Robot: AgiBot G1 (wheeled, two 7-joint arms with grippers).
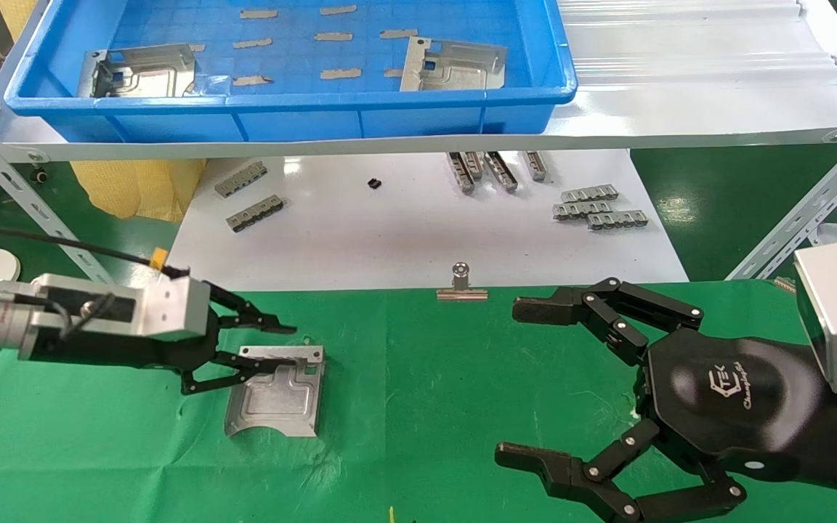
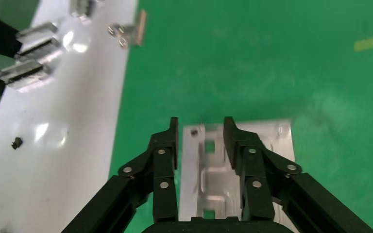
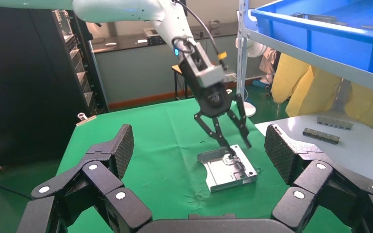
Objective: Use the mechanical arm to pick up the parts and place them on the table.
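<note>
1. Head view. The left gripper (image 1: 273, 347) reaches in from the left, low over the green table (image 1: 418, 407). Its fingers are spread, one above and one over the far edge of a silver part (image 1: 277, 392) that lies flat on the cloth, bent lip on the far side. It looks set down, with the fingers parted to let go. Two more parts (image 1: 139, 71) (image 1: 455, 65) lie in the blue tray (image 1: 288, 109) on the far shelf, probably the supply. Grey comb strips (image 1: 600, 205) and a binder clip (image 1: 461, 285) rest on the white board (image 1: 404, 225); the clip sits at the cloth's far edge. The right gripper (image 1: 527, 385) hovers near right, fingers wide apart, holding nothing, seemingly parked clear of the work.

2. Left wrist view. The left gripper's two fingers (image 2: 165, 150) stand apart over the part (image 2: 213, 170). The plate shows between them, lying on the cloth. Actual contact cannot be told here.

3. Right wrist view. The right gripper's padded fingers (image 3: 119, 150) splay wide in the foreground. Farther off, the left gripper (image 3: 233, 141) points down at the part (image 3: 228, 169), both fingertips well above it.
</note>
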